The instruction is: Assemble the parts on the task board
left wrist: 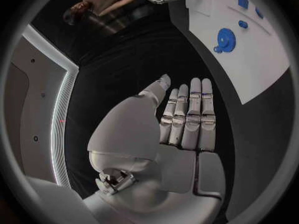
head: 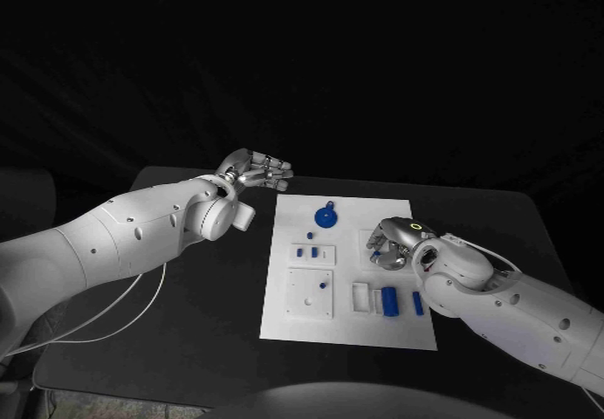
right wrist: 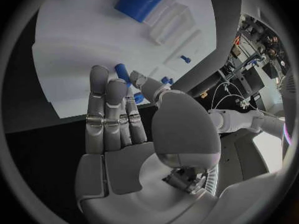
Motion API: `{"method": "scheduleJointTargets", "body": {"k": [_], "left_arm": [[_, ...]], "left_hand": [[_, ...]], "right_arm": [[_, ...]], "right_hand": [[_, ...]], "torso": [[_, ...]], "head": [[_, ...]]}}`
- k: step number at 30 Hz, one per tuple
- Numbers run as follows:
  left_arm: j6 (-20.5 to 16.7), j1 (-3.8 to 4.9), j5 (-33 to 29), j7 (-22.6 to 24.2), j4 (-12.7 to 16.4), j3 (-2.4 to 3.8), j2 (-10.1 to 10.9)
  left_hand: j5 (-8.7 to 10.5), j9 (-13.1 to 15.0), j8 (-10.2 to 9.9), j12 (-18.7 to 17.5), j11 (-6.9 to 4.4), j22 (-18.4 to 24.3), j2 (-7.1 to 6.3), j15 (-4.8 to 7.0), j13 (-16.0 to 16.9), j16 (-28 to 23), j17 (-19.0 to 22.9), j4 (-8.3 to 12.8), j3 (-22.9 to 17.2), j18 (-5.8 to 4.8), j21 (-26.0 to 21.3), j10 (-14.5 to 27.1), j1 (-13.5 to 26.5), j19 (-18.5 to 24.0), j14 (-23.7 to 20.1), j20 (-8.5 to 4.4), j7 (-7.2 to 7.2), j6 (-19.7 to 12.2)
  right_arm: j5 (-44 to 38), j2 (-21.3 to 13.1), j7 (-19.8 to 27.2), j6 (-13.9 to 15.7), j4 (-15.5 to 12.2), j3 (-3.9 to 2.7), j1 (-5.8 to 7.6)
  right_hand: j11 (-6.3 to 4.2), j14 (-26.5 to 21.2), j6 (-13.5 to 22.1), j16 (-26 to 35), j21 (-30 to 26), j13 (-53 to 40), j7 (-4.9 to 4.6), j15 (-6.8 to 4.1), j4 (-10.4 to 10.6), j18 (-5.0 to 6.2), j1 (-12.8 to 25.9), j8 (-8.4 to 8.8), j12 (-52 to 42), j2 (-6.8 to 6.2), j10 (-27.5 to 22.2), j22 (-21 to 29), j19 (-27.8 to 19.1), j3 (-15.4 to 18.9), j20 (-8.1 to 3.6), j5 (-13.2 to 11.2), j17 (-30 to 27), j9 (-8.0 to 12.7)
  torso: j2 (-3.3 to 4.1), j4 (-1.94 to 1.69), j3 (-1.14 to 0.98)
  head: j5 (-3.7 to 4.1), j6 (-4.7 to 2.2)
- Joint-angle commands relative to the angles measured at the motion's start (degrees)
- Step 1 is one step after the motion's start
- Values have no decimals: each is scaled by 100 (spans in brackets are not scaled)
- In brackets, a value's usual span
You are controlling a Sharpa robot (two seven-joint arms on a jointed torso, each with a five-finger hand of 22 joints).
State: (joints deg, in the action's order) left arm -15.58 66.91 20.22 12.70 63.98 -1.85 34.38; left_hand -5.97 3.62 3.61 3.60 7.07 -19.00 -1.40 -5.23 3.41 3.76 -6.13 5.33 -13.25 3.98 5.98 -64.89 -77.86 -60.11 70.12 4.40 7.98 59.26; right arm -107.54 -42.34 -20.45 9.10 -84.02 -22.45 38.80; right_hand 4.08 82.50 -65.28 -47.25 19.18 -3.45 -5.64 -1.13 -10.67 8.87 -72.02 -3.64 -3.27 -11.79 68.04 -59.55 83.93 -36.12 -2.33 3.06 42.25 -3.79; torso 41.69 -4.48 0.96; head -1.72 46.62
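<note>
- We see the task board [head: 349, 327], a flat matte white plate, mid-table [head: 188, 349] on dull black.
- Blue gear-shaped part [head: 327, 216] lies at its far end; blue cylinder [head: 389, 300] sits nr the right hand.
- Left hand [head: 258, 169]: off the board's far-left corner, fingers straight, together, holding nothing.
- Right hand [head: 396, 242]: over the board's right side; a small blue part [right wrist: 122, 72] shows by its fingertips [right wrist: 99, 76] – grip: we can't tell.

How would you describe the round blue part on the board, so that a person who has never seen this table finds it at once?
Start at the white task board in the middle of the black table. Go to its far end, away from the robot: the gear lies there alone. It is round and toothed with a small tab, while the other blue parts are a large cylinder, small bars and pegs.
</note>
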Motion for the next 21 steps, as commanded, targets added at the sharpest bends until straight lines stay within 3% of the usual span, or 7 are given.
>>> {"method": "scheduleJointTargets", "body": {"k": [1,11,21], "left_arm": [[72,3,-20,54,10,3,-6],[74,3,-19,36,5,3,-11],[93,4,-10,2,2,3,-7]], "left_hand": [[-12,2,1,-26,-4,14,71,-13,-4,-21,0,0,34,-46,40,13,7,20,-12,-5,9,41],[-12,2,1,-26,-4,14,71,-13,-4,-21,0,0,34,-46,40,13,7,20,-12,-5,9,41],[-12,2,1,-25,-3,21,73,-14,-4,-21,0,-8,35,-47,44,14,9,23,-15,-4,10,40]], "right_arm": [[-162,6,-36,-46,-3,3,-1],[-194,7,-64,-98,21,8,-1],[-220,22,-67,-94,81,26,-1]], "right_hand": [[-19,1,-89,-24,47,2,-12,-45,-13,-36,29,-8,-18,45,96,-13,226,-65,-57,-26,-8,-10],[-79,0,-255,-40,107,-2,-4,-81,-141,-85,32,1,-15,205,329,-66,209,-88,-98,-22,-7,-15],[-67,-5,-246,-40,105,-2,-6,-74,-195,-83,73,3,-15,183,291,-80,202,-99,-93,-18,-14,-13]], "torso": [[0,1,1],[-2,-4,5],[-2,-1,3]], "head": [[5,8],[13,20],[18,36]]}}
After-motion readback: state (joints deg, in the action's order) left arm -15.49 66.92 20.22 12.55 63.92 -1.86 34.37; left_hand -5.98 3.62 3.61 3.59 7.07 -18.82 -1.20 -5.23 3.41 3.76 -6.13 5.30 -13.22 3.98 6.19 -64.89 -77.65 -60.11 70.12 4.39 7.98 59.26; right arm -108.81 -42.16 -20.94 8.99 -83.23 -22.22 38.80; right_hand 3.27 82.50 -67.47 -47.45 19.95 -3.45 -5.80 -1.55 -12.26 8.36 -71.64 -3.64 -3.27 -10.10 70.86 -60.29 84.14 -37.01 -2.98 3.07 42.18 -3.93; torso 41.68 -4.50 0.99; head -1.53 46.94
